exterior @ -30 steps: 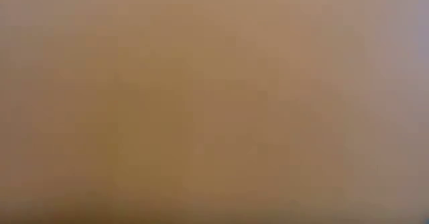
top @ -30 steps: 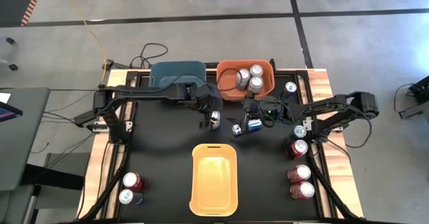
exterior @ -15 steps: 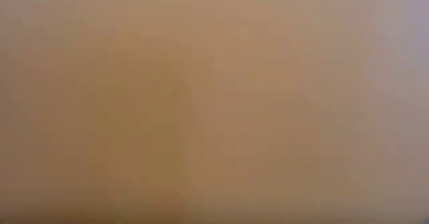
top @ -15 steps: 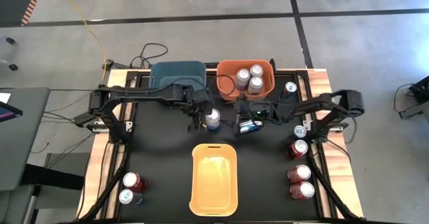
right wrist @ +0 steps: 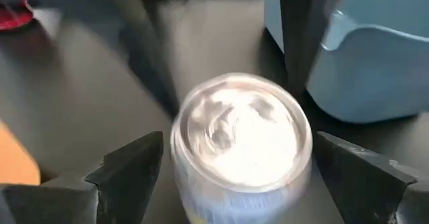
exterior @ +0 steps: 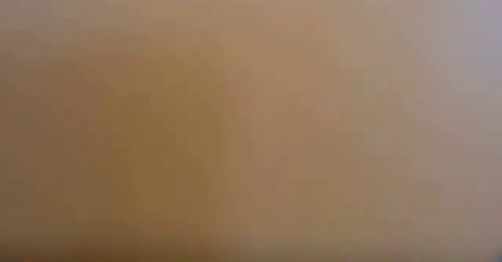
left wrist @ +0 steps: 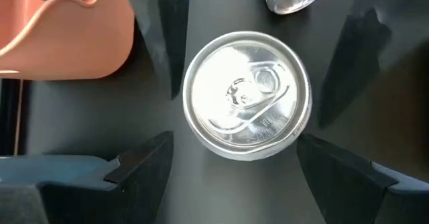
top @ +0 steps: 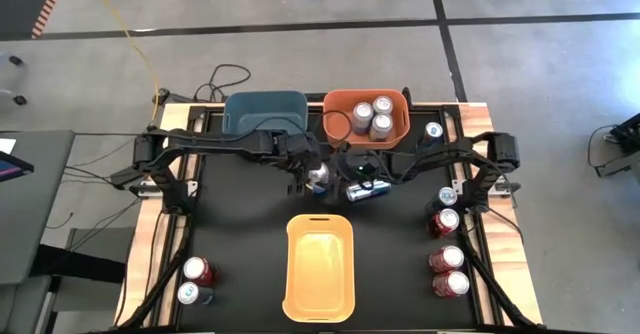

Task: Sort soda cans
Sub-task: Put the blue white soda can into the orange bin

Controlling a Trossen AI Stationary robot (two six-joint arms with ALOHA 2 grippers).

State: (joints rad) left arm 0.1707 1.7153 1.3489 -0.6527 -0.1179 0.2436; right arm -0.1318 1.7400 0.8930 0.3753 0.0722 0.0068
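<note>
The left tool [top: 312, 178] stands spread around an upright silver-topped metal can [left wrist: 247, 95] on the black counter [top: 240, 234]; the right tool [top: 358, 186], fingers apart, flanks an upright can [top: 368, 188].

light: bright, even | low view: total blur | right wrist: motion-blurred

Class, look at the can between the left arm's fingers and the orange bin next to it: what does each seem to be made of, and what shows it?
Upright silver-topped soda can: looks like bare shiny metal, with bright glare and a pull tab. Orange bin: probably plastic, with a smooth matte wall and rounded moulded rim.
</note>
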